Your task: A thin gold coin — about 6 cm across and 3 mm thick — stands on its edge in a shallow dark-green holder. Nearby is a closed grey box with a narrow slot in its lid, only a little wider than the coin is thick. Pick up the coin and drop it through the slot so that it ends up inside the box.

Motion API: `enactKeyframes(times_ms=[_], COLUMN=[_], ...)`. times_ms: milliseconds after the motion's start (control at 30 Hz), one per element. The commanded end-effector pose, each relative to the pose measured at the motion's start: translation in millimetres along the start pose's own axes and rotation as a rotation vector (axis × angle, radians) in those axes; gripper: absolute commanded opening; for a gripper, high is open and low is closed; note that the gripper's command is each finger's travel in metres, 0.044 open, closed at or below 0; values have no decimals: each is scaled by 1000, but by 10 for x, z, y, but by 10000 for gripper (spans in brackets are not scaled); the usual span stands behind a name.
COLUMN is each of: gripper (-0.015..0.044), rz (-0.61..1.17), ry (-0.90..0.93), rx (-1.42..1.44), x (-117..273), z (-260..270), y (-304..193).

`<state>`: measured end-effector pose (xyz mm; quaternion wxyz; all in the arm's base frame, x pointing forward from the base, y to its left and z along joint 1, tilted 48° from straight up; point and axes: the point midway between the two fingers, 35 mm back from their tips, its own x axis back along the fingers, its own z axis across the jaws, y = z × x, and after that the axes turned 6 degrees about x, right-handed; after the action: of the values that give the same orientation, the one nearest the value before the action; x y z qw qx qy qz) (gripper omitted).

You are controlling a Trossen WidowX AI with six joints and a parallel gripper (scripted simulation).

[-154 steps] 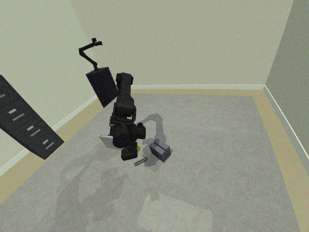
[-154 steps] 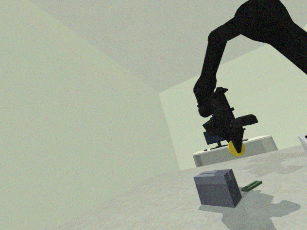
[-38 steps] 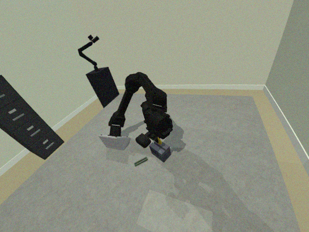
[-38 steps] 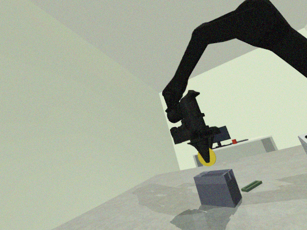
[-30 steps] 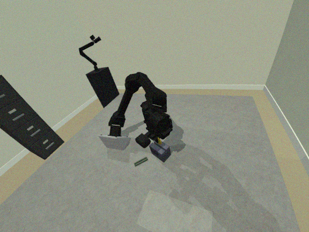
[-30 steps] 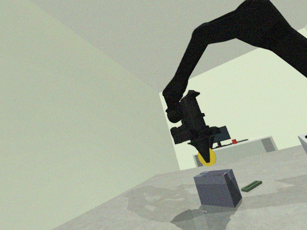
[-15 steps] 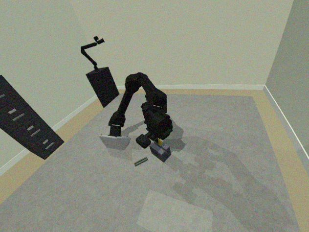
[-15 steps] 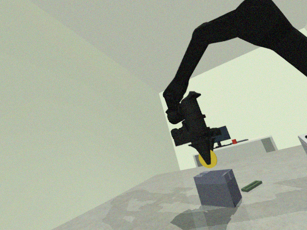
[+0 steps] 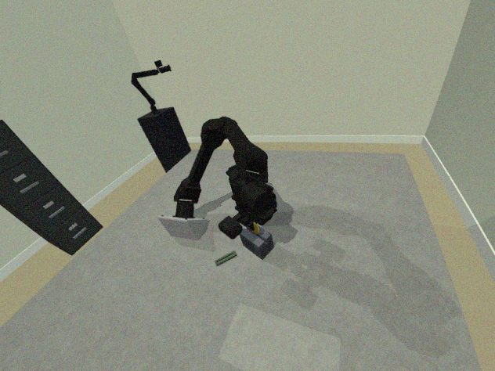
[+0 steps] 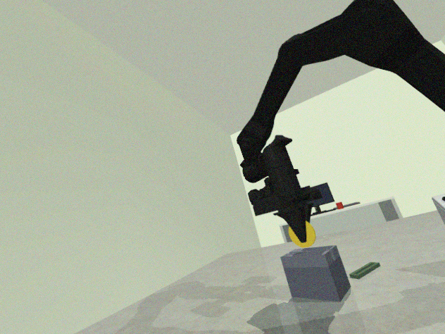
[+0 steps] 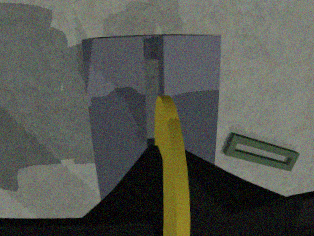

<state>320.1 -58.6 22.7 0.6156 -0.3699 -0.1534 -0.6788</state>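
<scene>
My gripper (image 10: 303, 237) is shut on the gold coin (image 9: 256, 228) (image 10: 311, 234) (image 11: 172, 165), which stands on edge between the fingertips. In the exterior view the coin's lower rim is just above the lid of the grey box (image 9: 258, 244) (image 10: 310, 284) (image 11: 192, 65), with a thin gap showing. In the wrist view the slot (image 11: 152, 95) runs up and down the picture, and the coin's far end lies at its right edge, nearly in line with it. The near part of the slot is hidden by coin and fingers. The dark-green holder (image 9: 225, 258) (image 10: 365, 270) (image 11: 262, 151) is empty.
The arm's pale base plate (image 9: 184, 228) is left of the box in the top view. The holder lies close beside the box. A dark cabinet (image 9: 165, 138) with a lamp-like arm stands behind, and a desk (image 10: 355, 219) with a red object (image 10: 339, 205) is in the background.
</scene>
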Motion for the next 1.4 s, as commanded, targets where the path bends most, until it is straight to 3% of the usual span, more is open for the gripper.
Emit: enactKeyframes(times_ms=[0, 367, 567, 867, 1200, 1367], gripper=[0, 0, 158, 161, 423, 440], rz=[3, 3, 0, 0, 0, 2], ry=[5, 5, 0, 0, 0, 5], rx=[-5, -5, -1, -1, -2, -5], x=[-34, -80, -51, -51, 200, 571], z=[6, 6, -1, -1, -5, 2], y=[-13, -9, -4, -4, -6, -45])
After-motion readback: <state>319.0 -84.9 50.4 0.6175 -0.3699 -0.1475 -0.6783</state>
